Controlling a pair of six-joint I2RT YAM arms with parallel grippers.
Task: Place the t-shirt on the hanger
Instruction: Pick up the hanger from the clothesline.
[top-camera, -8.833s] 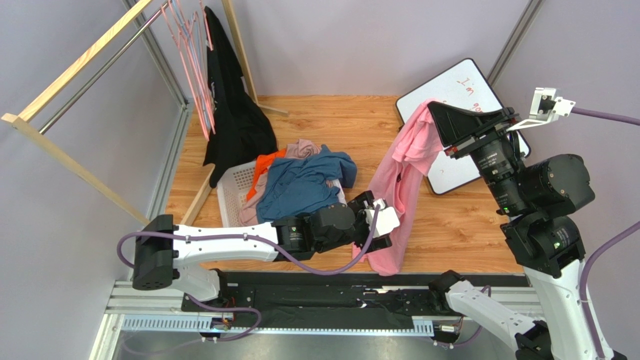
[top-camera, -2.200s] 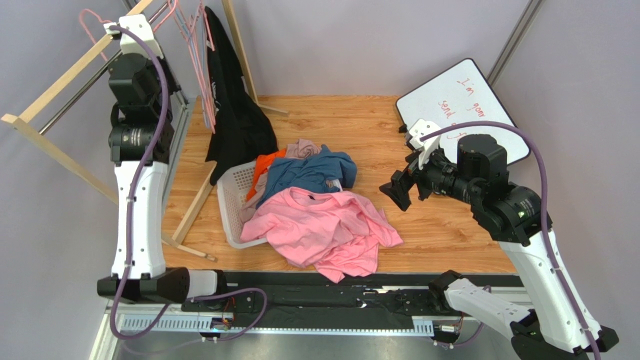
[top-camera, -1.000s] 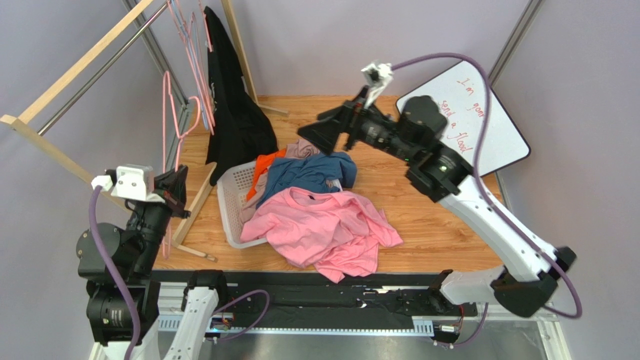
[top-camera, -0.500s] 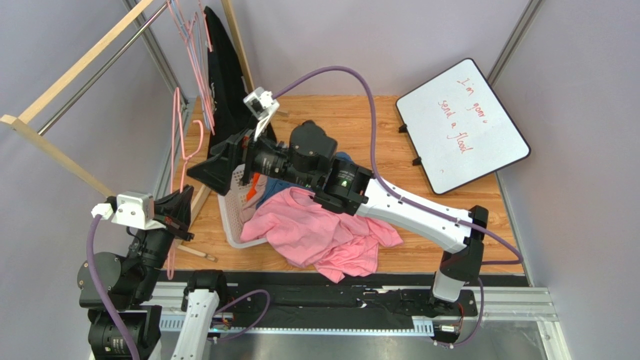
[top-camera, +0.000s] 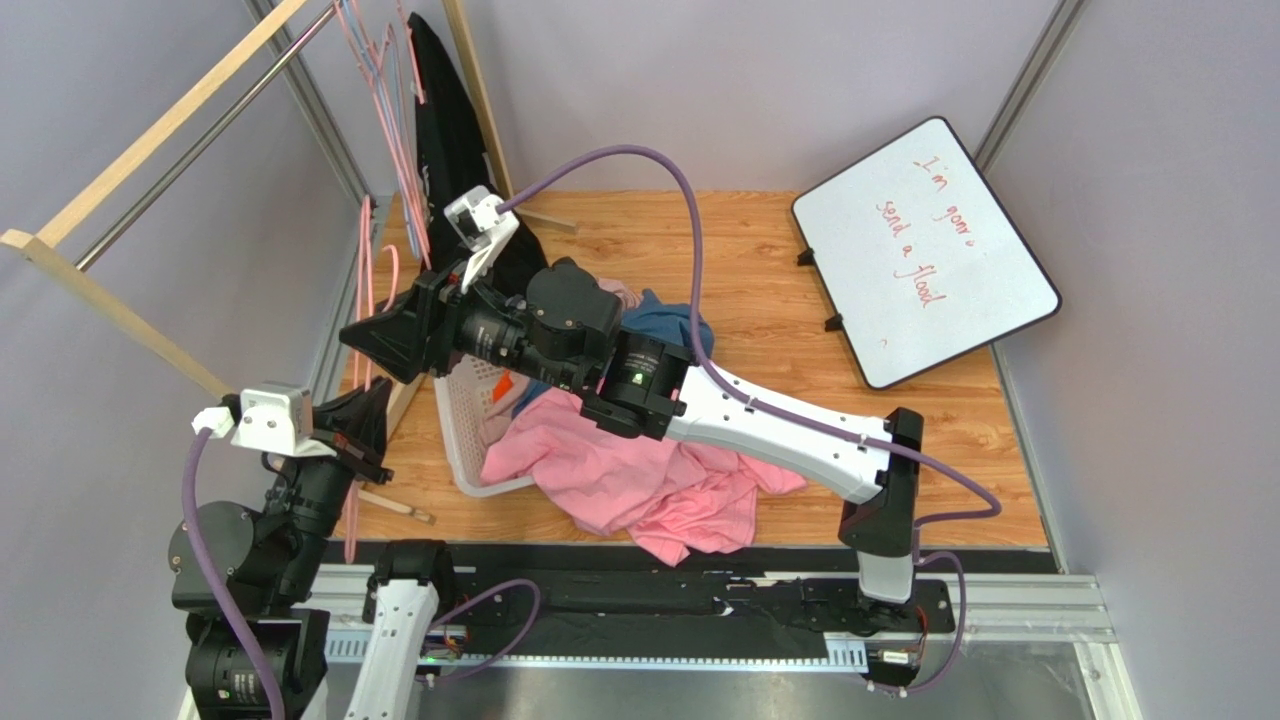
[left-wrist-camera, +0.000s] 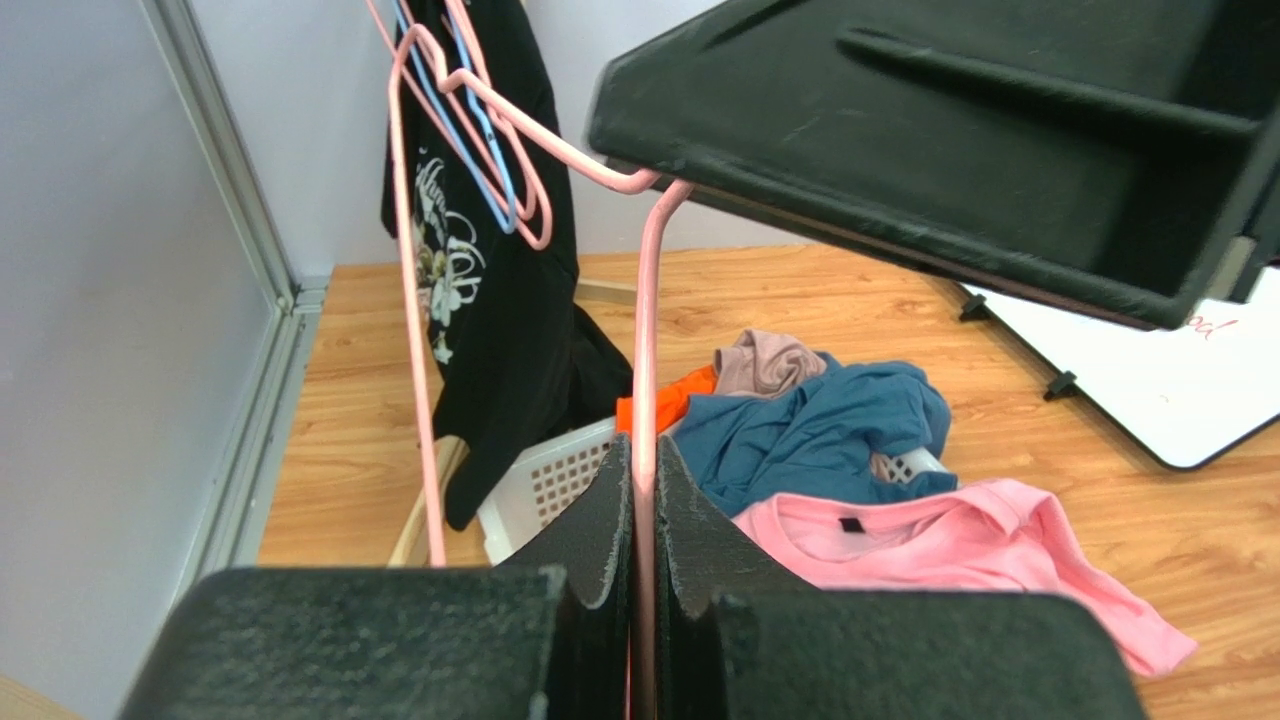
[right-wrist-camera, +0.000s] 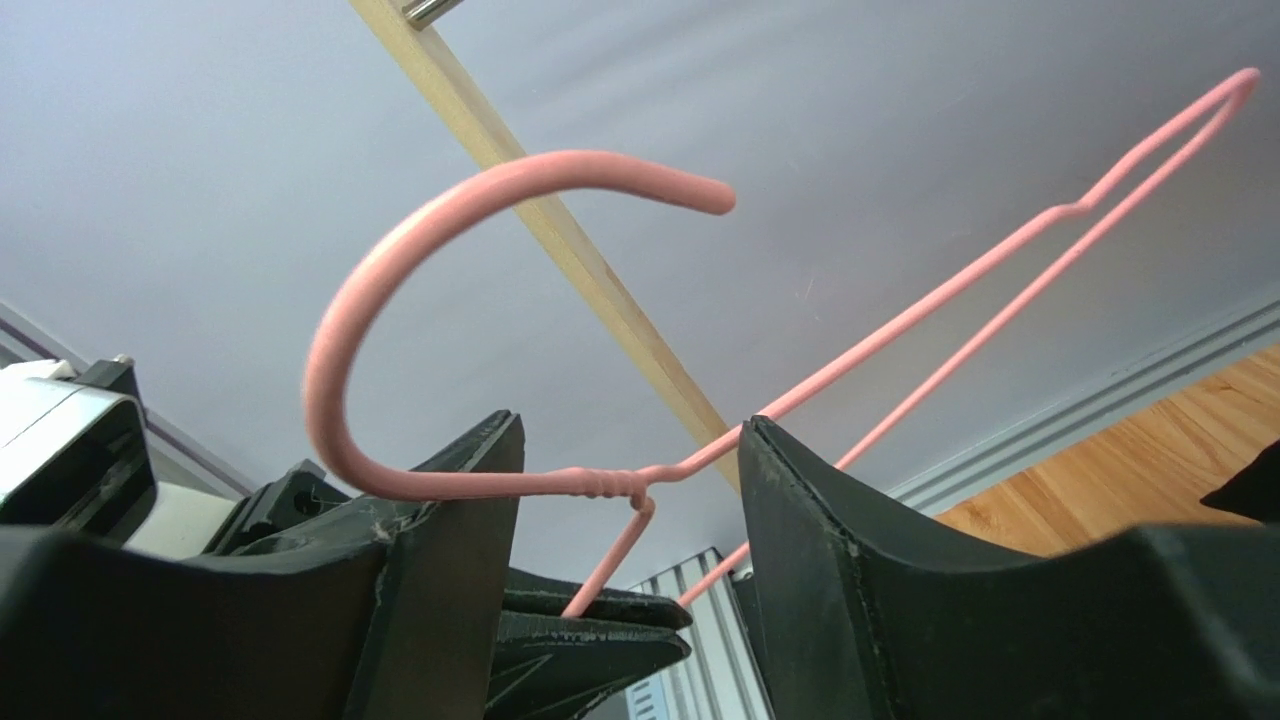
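Wooden tabletop (top-camera: 781, 270), hanger (left-wrist-camera: 646, 375) wire pinched in closed left fingers (left-wrist-camera: 601, 525), neck between parted right fingers (right-wrist-camera: 842, 555)

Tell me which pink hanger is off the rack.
The hanger clamped in the left end effector, neck inside the right end effector; the other hangers hang on the rack.

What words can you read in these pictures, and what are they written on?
"I'm gonna send a flood": red handwriting in two rows on the whiteboard; the end of the first row is hard to make out.
White print on the black garment: swirly, cannot be read.
Small dark tag in the collar of the pink t-shirt: too small to read.
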